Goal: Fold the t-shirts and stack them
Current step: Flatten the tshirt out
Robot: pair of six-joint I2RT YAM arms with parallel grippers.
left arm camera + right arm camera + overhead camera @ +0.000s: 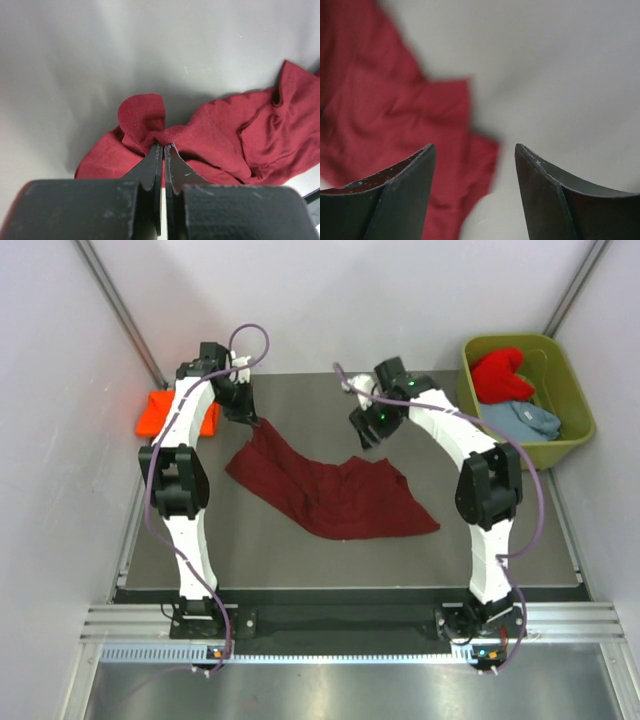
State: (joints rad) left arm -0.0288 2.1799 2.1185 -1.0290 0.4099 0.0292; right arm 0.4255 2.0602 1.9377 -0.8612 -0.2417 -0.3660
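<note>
The dark maroon t-shirt (330,490) lies crumpled across the middle of the table. My left gripper (250,416) is shut on its upper left corner and lifts it; the left wrist view shows the cloth (215,135) pinched between the closed fingertips (163,146). My right gripper (362,432) is open and empty, hovering above the shirt's upper right corner (420,115). The bright orange t-shirt (160,412) lies folded at the table's far left. The bright red t-shirt (498,373) and the pale grey-blue t-shirt (522,420) lie in the tub.
The olive-green plastic tub (572,390) stands at the back right corner. White walls close in on both sides and behind. The table's near edge runs along a metal rail (330,625) where the arm bases stand.
</note>
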